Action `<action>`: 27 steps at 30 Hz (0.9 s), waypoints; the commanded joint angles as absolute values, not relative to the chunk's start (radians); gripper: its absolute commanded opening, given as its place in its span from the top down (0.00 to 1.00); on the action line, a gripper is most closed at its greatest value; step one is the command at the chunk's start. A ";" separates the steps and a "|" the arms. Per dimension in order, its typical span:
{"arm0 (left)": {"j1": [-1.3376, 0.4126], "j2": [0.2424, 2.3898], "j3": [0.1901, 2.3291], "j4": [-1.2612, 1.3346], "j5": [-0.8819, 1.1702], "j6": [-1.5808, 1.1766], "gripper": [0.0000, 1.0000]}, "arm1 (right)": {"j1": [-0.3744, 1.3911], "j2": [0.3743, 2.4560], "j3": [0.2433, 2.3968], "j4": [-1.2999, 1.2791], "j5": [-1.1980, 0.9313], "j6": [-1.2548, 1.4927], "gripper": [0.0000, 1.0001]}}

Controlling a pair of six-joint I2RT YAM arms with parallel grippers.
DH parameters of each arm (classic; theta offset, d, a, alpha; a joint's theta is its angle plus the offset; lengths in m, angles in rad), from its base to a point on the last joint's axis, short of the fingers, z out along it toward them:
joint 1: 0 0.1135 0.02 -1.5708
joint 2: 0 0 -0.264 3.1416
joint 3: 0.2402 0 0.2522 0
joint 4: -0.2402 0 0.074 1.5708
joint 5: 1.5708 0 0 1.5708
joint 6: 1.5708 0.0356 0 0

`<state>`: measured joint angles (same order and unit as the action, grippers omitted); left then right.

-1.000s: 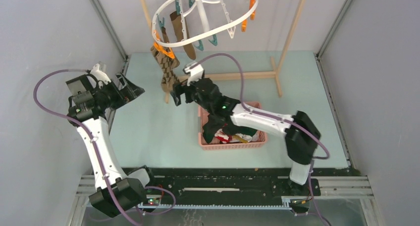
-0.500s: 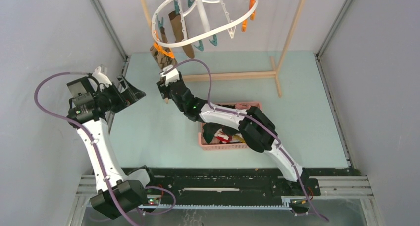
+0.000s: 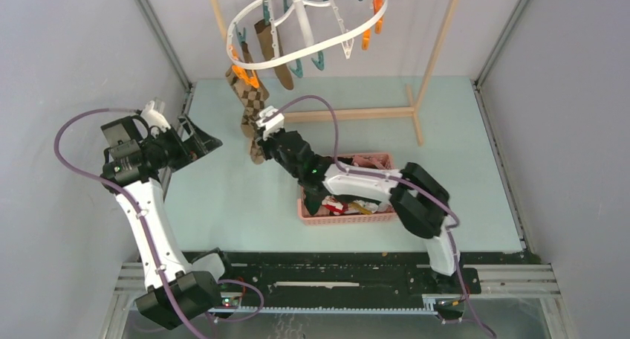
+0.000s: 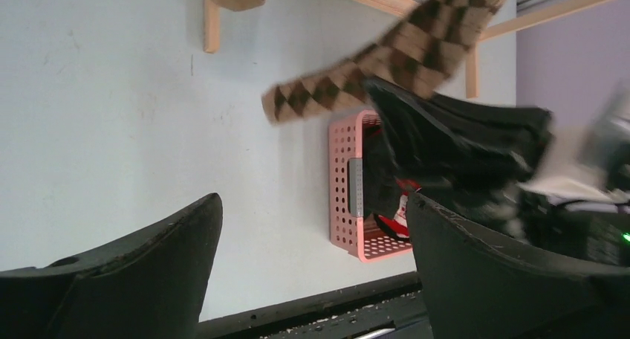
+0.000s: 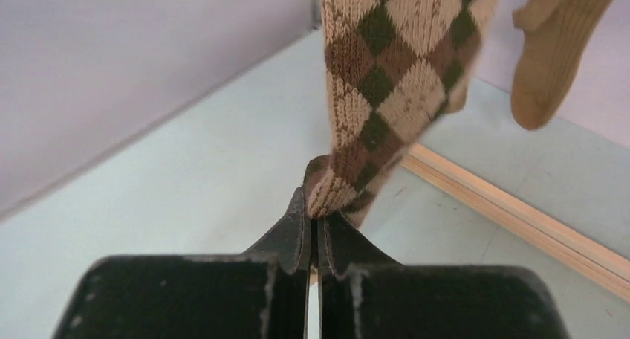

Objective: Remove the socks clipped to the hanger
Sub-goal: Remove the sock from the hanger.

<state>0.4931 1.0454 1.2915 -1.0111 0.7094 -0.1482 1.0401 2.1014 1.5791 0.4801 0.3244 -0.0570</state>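
The right wrist view alone shows the right fingers pressed together partway along the argyle sock; the overhead view shows that sock hanging by an orange clothespin from the white oval hanger, above the worktop; 3 socks hang there, one of the others a tan-brown sock; the left fingers stand spread, holding nothing; 1 pink basket holds more socks, a red-and-white sock showing from the left wrist.
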 commanded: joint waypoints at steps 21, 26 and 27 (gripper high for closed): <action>0.214 0.882 1.291 -0.915 1.117 -0.234 0.10 | 1.039 1.307 0.912 0.766 -0.400 0.575 1.00; 0.125 0.844 1.242 -0.912 1.145 -0.211 0.12 | 1.005 1.248 0.857 0.822 -0.442 0.666 1.00; 0.100 0.838 1.227 -0.911 1.142 -0.205 0.12 | 0.999 1.240 0.848 0.838 -0.448 0.688 1.00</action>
